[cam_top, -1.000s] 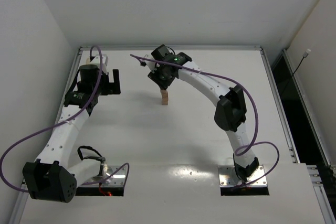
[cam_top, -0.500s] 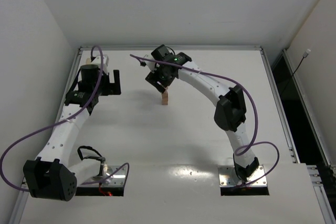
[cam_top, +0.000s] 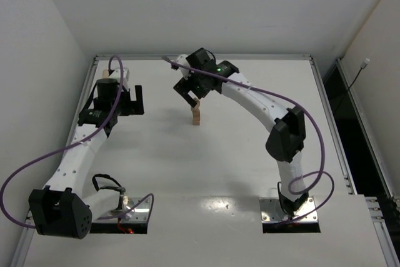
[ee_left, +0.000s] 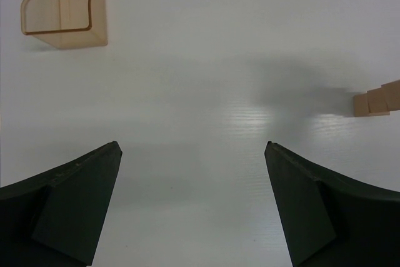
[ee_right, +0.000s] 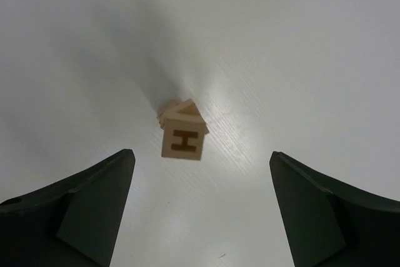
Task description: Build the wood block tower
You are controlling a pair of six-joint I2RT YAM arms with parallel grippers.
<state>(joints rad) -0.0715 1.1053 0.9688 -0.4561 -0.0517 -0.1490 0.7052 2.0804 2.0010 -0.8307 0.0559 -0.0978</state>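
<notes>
Wood block tower (cam_top: 196,115) of small tan cubes stands free; right gripper (cam_top: 192,97), clamped before, now spread above it; left gripper (ee_left: 192,148) wide apart

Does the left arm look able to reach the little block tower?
Probably yes. Only bare table lies between the left end effector and the wood block tower, though the open right end effector hovers just above it.

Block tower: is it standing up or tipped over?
Standing up. The wood block tower is an upright column, with the right gripper open above it, not touching.
</notes>
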